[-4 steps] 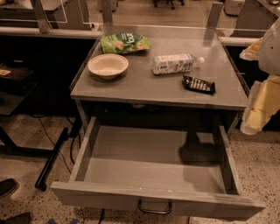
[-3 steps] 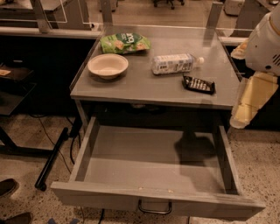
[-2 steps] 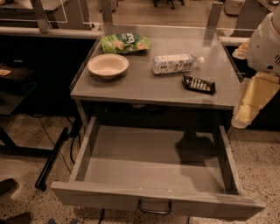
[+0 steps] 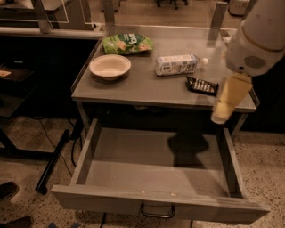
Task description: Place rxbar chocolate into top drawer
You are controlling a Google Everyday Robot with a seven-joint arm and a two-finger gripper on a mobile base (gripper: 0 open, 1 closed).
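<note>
Hovering by the table's (image 4: 147,89) right front corner, gripper (image 4: 219,117) (open) may nudge rxbar (image 4: 201,85) floorward, missing the open drawer (image 4: 156,202).

This looks like an office or lab workroom, not a home. The robot's tool (image 4: 219,116) hangs at the right edge of a plain grey metal desk (image 4: 133,89), above the right side of its pulled-out top drawer (image 4: 151,164), a bare thick-sided tray with a loop handle. Below and to the right of the tool lies a speckled terrazzo-type floor (image 4: 267,169). Far to the tool's left, dark cables (image 4: 46,129) trail over that floor beside the black foot (image 4: 51,162) of a neighbouring workstation. Beyond the desk, up and left of the tool, stand grey metal uprights (image 4: 40,13) and a rail.
</note>
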